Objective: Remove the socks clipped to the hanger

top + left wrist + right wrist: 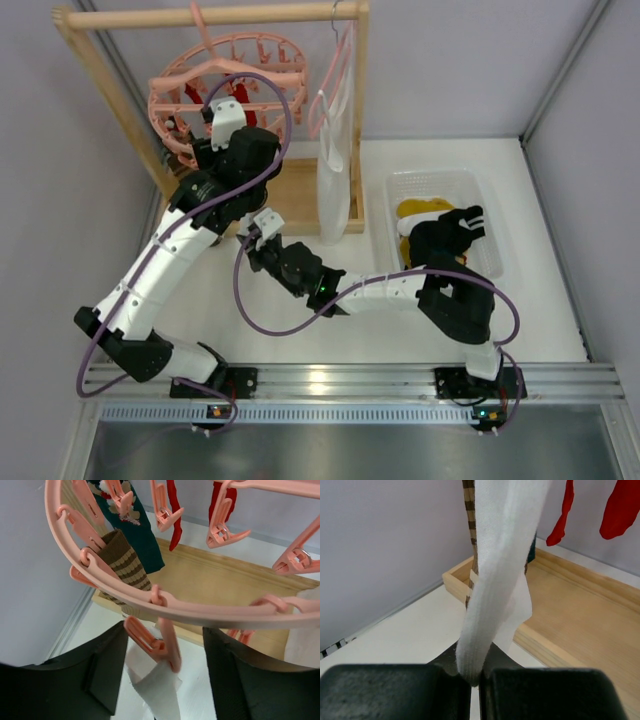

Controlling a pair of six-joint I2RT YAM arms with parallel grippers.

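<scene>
The round pink hanger (pixel 225 95) hangs from the wooden rail. In the left wrist view its ring (pixel 165 607) crosses just above my left gripper (pixel 162 675). That gripper is open, its fingers (pixel 100 675) on either side of a pink clip peg (pixel 155 642) that bites a white sock (pixel 157 690). Lower down, my right gripper (pixel 475 680) is shut on the bottom end of the same white sock (pixel 495 580), which runs taut upward. A brown striped sock (pixel 125 565), a teal sock (pixel 142 537) and red socks (pixel 173 515) hang on other pegs.
A wooden rail frame (pixel 210 15) carries the hanger, with its wooden base tray (pixel 225 585) below. A slim pink clothes hanger with long white cloth (pixel 333 170) hangs to the right. A clear bin (pixel 400 190) at the right holds yellow and black socks.
</scene>
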